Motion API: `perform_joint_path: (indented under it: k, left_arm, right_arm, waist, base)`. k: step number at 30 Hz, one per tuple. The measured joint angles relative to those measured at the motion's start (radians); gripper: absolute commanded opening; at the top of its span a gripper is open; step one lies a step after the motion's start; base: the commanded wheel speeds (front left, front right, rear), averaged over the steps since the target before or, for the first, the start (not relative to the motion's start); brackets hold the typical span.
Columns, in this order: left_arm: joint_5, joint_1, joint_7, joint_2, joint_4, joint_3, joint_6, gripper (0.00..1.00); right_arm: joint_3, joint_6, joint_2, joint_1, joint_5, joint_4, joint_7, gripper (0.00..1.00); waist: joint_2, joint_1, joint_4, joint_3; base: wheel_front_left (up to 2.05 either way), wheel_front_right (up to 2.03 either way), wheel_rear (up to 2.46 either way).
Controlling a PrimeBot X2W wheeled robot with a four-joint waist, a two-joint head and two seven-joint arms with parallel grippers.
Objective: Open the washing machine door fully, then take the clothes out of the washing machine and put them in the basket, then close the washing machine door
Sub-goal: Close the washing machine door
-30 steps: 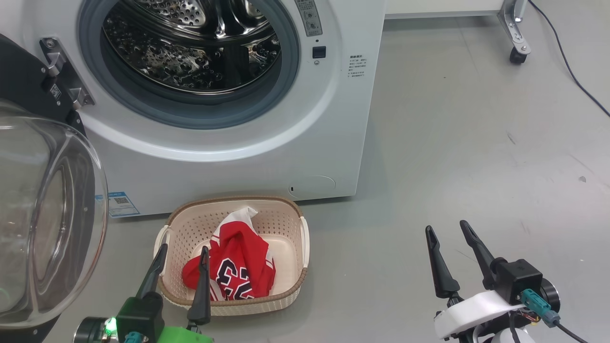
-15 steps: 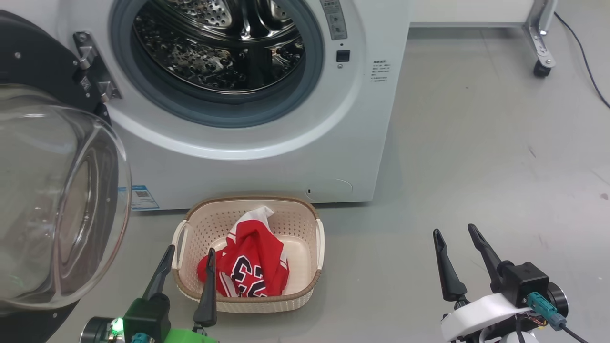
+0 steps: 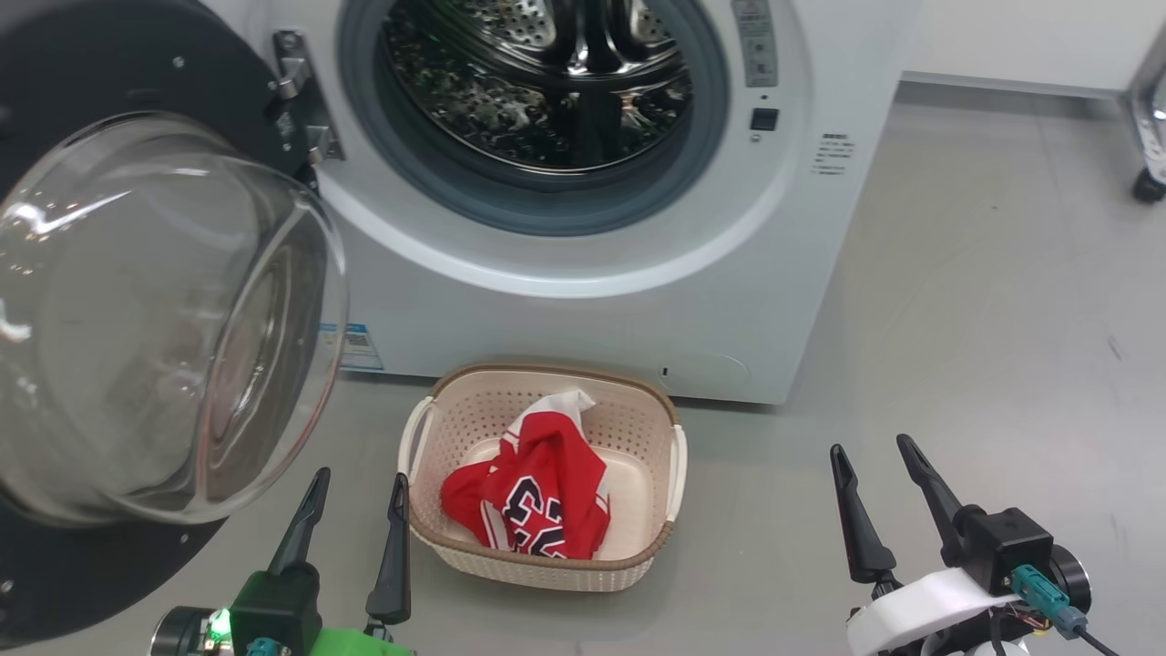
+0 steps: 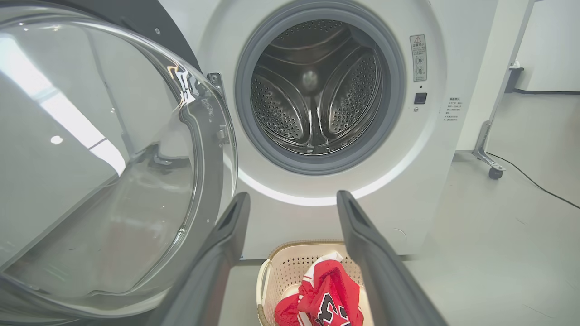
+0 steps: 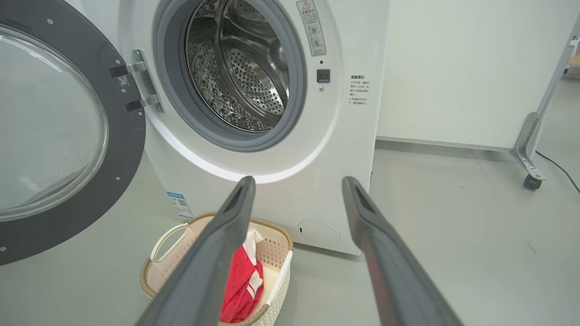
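The washing machine (image 3: 592, 301) stands with its steel drum (image 4: 317, 90) showing no fabric inside. The washing machine door (image 3: 164, 319) hangs wide open at the left, its clear glass bowl bulging toward me. The basket (image 3: 547, 372) sits on the floor in front of the machine, and the clothes (image 3: 537, 487), a red-and-white jersey with dark numerals, lie in it. My left gripper (image 3: 360, 478) is open and empty, just left of the basket and below the door. My right gripper (image 3: 870, 446) is also open and empty, over bare floor to the basket's right.
A metal frame leg with a black caster (image 3: 1146, 187) stands at the far right, with a dark cable (image 4: 534, 181) on the floor by it. A white wall panel (image 5: 453, 68) runs behind. The open door (image 5: 122, 149) takes up the room at the left.
The head camera has swung left, so the machine, door and basket sit further right in its picture. The left gripper now stands beside the basket instead of over its rim. Both stay open.
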Motion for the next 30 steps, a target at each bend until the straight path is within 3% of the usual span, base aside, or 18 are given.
perform_joint_path:
  k: [19,29,30]
  left_arm:
    - [-0.021,0.000,-0.017,-0.001,0.000,0.016,0.003,1.00]
    - [-0.027,0.013,-0.022,-0.001,-0.001,0.034,0.003,1.00]
    - [-0.027,0.015,-0.022,-0.001,-0.001,0.034,0.003,0.95]
  right_arm:
    - [0.014,0.000,-0.007,0.000,0.000,-0.020,0.018,1.00]
    - [0.038,0.002,-0.004,0.000,-0.001,-0.021,0.028,1.00]
    - [0.038,0.002,-0.004,-0.001,-0.001,-0.021,0.028,1.00]
  waist:
    - [0.0000,0.0000,0.201,0.004]
    - [0.0000,0.0000,0.228,0.006]
    - [0.0000,0.0000,0.228,0.006]
  base:
    - [0.00,0.00,0.00]
    - [0.00,0.00,0.00]
    - [0.00,0.00,0.00]
